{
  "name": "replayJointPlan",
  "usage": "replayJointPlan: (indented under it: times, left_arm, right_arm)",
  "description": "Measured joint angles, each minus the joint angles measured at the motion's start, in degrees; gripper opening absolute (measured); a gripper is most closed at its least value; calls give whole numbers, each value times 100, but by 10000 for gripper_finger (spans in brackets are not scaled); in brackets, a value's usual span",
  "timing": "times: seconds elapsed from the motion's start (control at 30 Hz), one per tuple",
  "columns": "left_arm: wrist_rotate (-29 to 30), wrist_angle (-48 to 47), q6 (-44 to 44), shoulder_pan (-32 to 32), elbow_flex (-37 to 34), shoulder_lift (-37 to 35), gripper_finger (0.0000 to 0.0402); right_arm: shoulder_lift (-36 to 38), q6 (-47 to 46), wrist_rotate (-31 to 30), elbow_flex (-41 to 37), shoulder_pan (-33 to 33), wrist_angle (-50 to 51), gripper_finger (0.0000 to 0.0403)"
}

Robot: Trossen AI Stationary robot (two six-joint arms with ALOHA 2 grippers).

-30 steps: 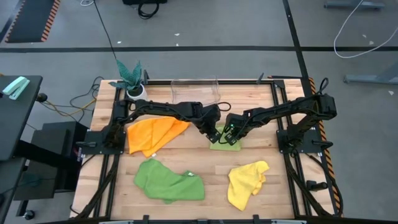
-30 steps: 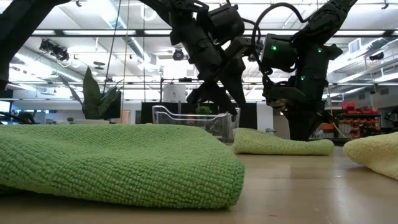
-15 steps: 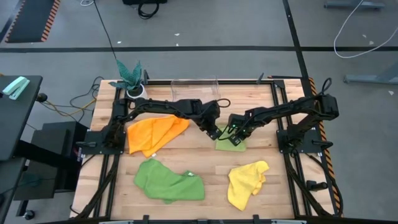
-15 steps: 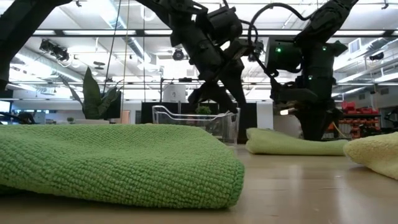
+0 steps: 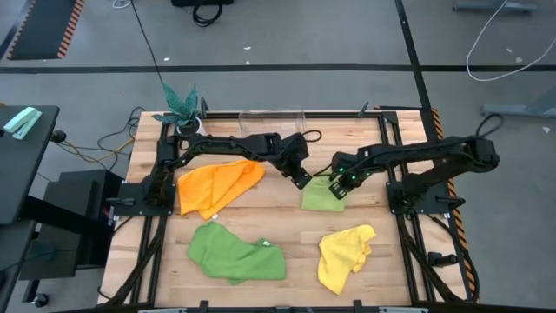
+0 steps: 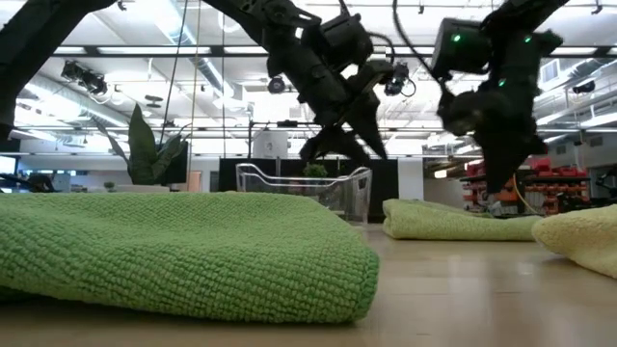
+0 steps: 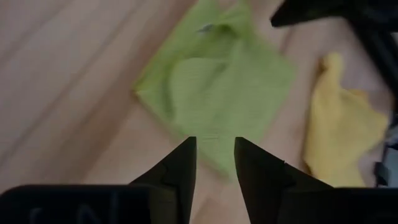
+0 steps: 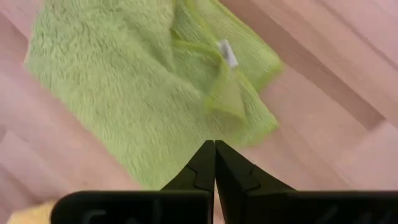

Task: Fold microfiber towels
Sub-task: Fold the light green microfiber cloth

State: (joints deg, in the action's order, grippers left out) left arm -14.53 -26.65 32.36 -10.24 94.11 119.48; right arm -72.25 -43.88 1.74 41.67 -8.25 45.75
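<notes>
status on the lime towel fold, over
Left tool open, empty, above lime towel. Right tool shut, empty, over its edge. Towel lies folded. Nothing in the way.

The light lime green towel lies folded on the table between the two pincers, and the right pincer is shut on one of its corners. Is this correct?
Not quite. The light lime green towel does lie folded between the pincers, but the right pincer is shut on nothing: the right wrist view shows its fingers pressed together above the cloth, empty. The left pincer is open.
</notes>
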Motion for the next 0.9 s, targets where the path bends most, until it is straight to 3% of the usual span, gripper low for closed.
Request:
replayJointPlan:
  times: [0.17, 0.4, 0.57, 0.7, 0.9]
  left_arm:
    - [-286, 422, 100, 153, 0, 0, 110]
    - [-331, 231, 107, 354, 0, 0, 111]
    - [-331, -107, 178, 400, -2, 58, 112]
    - [-212, -128, 203, 393, 3, 117, 110]
    - [-194, -222, 345, 290, 1, 163, 114]
  right_arm:
    - [691, -193, 0, 2, 0, 464, 16]
    - [1472, -417, 1, 8, 1, 506, 17]
    - [2021, -696, 390, -398, 17, 462, 22]
    - [2706, -1121, 713, -907, 33, -27, 25]
    - [3743, -1692, 530, -1389, 420, -635, 25]
